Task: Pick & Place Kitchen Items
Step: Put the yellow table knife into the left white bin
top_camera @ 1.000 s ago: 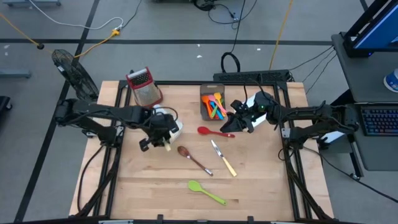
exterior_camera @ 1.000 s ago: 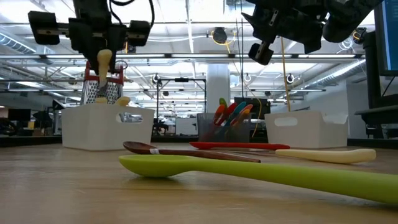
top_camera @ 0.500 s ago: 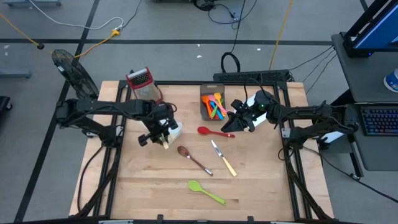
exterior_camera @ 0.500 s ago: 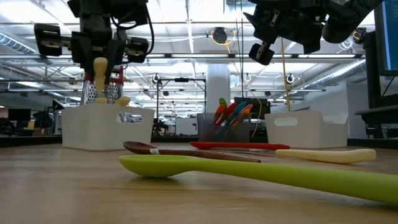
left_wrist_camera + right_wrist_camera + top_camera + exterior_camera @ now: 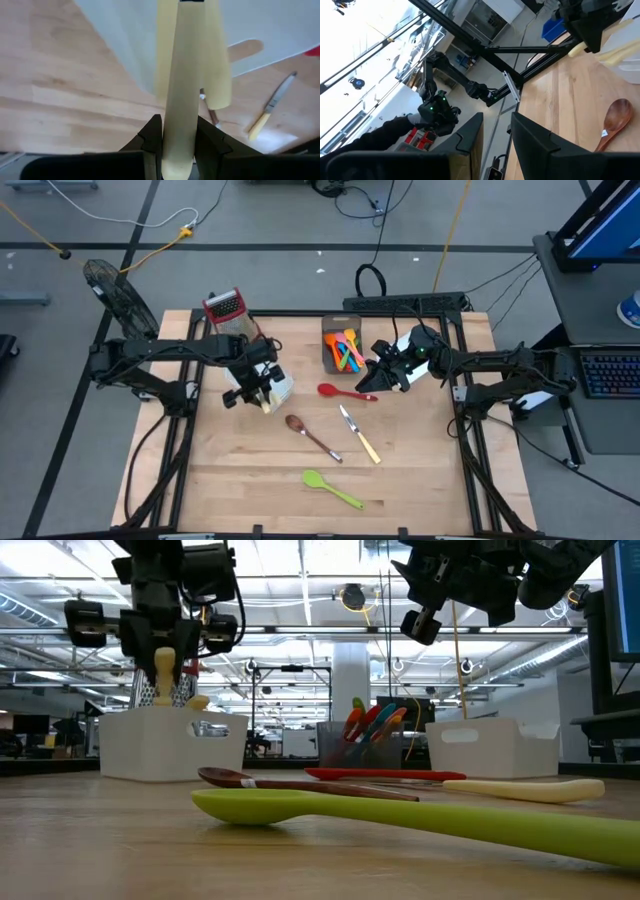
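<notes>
From above, the left gripper [image 5: 262,385] hangs over the white bin [image 5: 281,388], clamped on a pale yellow utensil [image 5: 265,404]. Some utensils already stand in the dark grey bin [image 5: 331,343].

Level with the tabletop [image 5: 120,840], four remain: green spoon [image 5: 420,818], brown spoon [image 5: 290,781], red spoon [image 5: 385,774], knife [image 5: 525,789].

The right gripper [image 5: 495,132] waits mid-air, fingers apart, empty.

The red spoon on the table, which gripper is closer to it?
Right. The right gripper hangs just beside the red spoon, near its handle end. The left gripper is farther off, holding a pale yellow utensil by the white bin.
</notes>
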